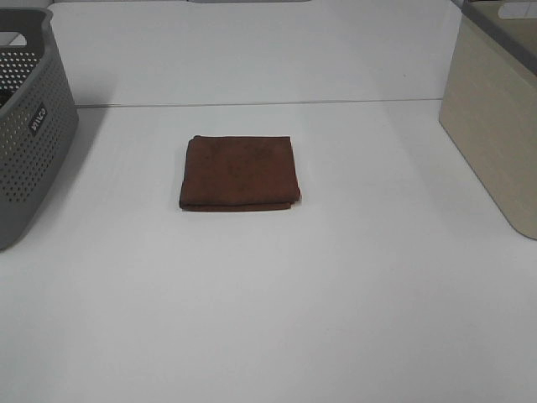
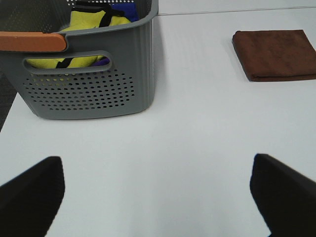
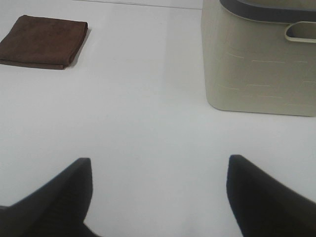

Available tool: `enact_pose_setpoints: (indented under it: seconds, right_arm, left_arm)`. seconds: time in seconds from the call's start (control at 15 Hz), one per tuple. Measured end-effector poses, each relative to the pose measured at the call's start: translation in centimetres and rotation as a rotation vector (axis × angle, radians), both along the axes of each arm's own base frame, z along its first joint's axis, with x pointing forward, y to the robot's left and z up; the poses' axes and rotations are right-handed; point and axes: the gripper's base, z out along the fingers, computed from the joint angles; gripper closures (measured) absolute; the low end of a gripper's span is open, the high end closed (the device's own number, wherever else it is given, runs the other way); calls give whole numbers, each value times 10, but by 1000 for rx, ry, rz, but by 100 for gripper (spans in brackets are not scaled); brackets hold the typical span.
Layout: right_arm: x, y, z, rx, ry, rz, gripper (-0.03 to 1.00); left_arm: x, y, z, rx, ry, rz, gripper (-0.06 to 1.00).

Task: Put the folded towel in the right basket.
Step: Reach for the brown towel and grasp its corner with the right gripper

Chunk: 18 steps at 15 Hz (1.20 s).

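A folded brown towel (image 1: 241, 172) lies flat on the white table, near the middle. It also shows in the left wrist view (image 2: 275, 54) and in the right wrist view (image 3: 43, 41). The right basket (image 1: 495, 109) is beige with a grey rim and stands at the right edge; the right wrist view (image 3: 259, 64) shows its side. My left gripper (image 2: 158, 197) is open and empty, well away from the towel. My right gripper (image 3: 160, 197) is open and empty, also far from the towel. Neither arm shows in the high view.
A grey perforated basket (image 1: 25, 126) stands at the left edge; the left wrist view (image 2: 89, 74) shows yellow and blue cloth (image 2: 96, 22) inside it and an orange handle (image 2: 32, 41). The table's back edge runs behind the towel.
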Motion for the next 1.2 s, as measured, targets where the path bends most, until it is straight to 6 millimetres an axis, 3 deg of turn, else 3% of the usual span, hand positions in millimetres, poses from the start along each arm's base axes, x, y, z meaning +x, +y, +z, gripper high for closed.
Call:
enact_pose_setpoints:
  seconds: [1.2]
  right_arm:
    - [0,0,0,0,0,0,25]
  left_arm:
    - [0,0,0,0,0,0,-3]
